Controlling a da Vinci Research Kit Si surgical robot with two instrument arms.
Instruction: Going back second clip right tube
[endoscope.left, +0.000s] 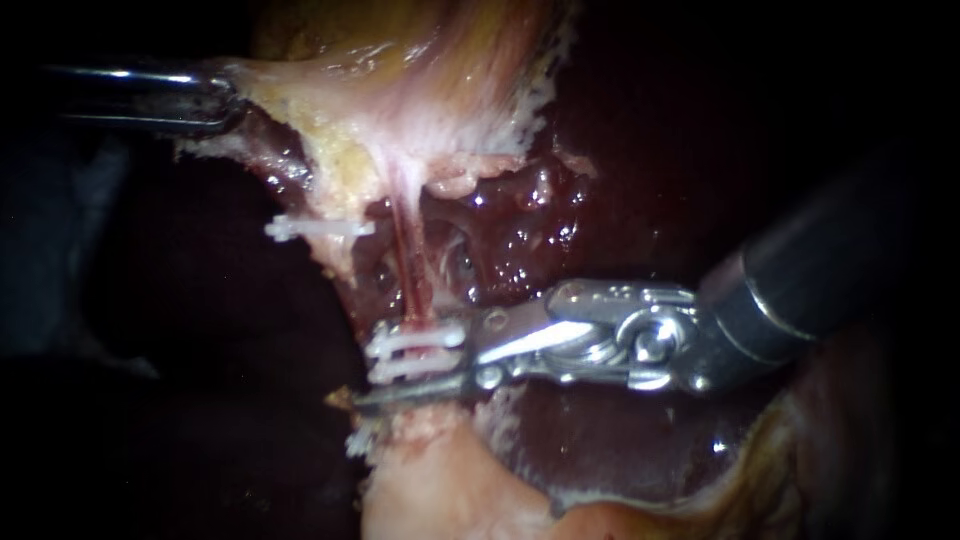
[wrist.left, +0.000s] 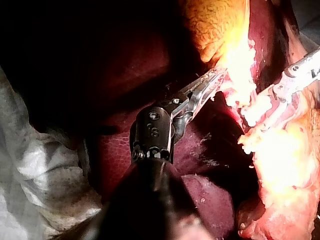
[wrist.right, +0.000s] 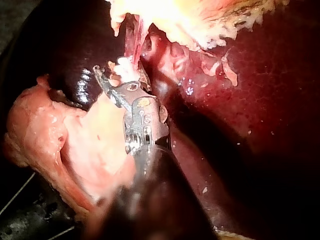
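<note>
The right tube (endoscope.left: 408, 270) runs as a thin red strand from the pale tissue (endoscope.left: 400, 110) down across the dark liver (endoscope.left: 620, 440). Two white clips sit across its lower end, one close above the other: the upper clip (endoscope.left: 418, 338) and the lower clip (endoscope.left: 418, 368). Both are level with the tip of the right instrument (endoscope.left: 365, 372). Its jaws stand open, with a gap between them. The long lower jaw lies just beneath the lower clip, and the tube and both clips lie within the gap. I cannot see either jaw pressing on them. In the right wrist view, the right instrument (wrist.right: 112, 75) has white clip material just ahead of its toothed jaw, and the liver (wrist.right: 260, 100) lies beside it.

To the left of the right tube, a lone clip (endoscope.left: 320, 228) crosses a paler strand.

The left instrument (endoscope.left: 232, 100) has its jaws closed on the edge of the pale tissue. Its wrist view shows the left instrument (wrist.left: 217, 80) clamped on that bright tissue. A white cloth (wrist.left: 35, 165) lies beside the liver (wrist.left: 210, 195).
</note>
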